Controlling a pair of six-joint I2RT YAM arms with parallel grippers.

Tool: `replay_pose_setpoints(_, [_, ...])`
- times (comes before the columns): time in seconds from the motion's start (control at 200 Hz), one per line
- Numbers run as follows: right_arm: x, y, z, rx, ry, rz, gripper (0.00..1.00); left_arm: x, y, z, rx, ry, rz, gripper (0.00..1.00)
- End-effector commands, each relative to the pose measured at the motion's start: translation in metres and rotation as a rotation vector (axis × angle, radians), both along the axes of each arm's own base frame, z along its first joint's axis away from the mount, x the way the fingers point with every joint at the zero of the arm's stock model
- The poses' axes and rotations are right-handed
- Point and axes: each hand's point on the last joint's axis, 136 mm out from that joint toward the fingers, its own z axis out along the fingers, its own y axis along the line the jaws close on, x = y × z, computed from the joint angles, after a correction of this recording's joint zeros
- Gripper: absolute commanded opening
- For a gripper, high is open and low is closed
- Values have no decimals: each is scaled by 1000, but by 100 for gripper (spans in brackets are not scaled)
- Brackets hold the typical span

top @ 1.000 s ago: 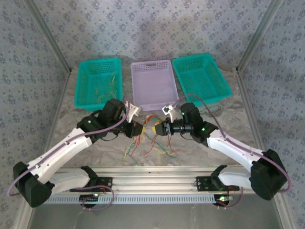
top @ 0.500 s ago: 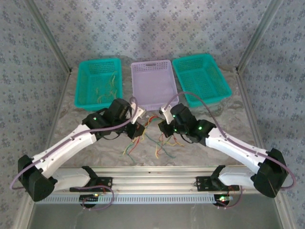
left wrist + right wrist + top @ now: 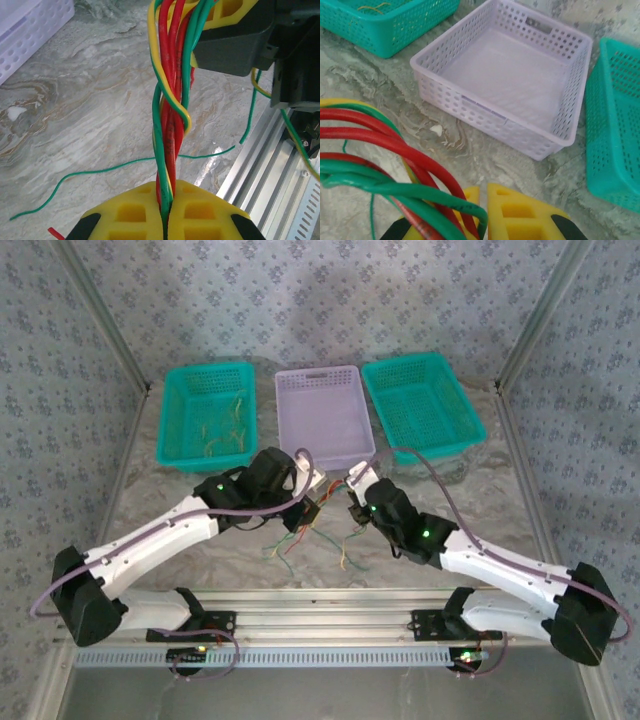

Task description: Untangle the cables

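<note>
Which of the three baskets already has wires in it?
The left teal basket: thin yellowish wires lie inside. The lilac basket and right teal basket show none.

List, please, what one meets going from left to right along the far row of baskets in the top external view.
left teal basket -> lilac basket -> right teal basket

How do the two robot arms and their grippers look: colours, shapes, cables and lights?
The left arm and right arm have white, rounded links and black joints. A thick purple cord runs along each, and a small green light glows near each wrist. The left gripper and right gripper have two blocky yellow fingers with square hollows, on black mounts.
</note>
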Motion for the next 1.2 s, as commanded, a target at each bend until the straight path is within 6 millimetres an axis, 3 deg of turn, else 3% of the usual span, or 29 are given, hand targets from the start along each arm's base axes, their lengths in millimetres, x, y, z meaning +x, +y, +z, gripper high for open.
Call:
replay_pose_setpoints(0.0, [42,-65,60,106,-208,-322,0,-55,51,-52,270,232,-64,0])
replay_pose_setpoints(0.055, [40,-62,58,128,-163,-294,6,-54,52,-52,270,224,-57,0])
replay_pose_setpoints(0.15, [33,-53,52,185,-57,-230,29,-52,52,-49,256,210,-49,0])
replay_pose_setpoints(0.305, [23,-44,46,293,55,-154,53,-47,52,-47,236,198,-13,0])
replay_pose_setpoints(0.475, [3,-38,63,447,91,-8,66,-36,49,-39,167,207,63,0])
replay_pose_setpoints(0.66, [-25,-40,97,660,130,141,82,-25,38,-29,27,288,151,0])
replay_pose_setpoints(0.799, [-24,-52,106,766,244,111,83,-20,33,-27,-31,351,185,0])
replay_pose_setpoints(0.929, [-16,-56,110,866,339,107,73,-15,33,-28,-30,368,221,0])
replay_pose_setpoints(1.044, [-25,-32,115,898,409,253,64,-10,29,-23,-67,366,250,0])
replay_pose_setpoints(1.194, [-40,3,102,890,524,333,57,0,29,-18,-111,355,321,0])
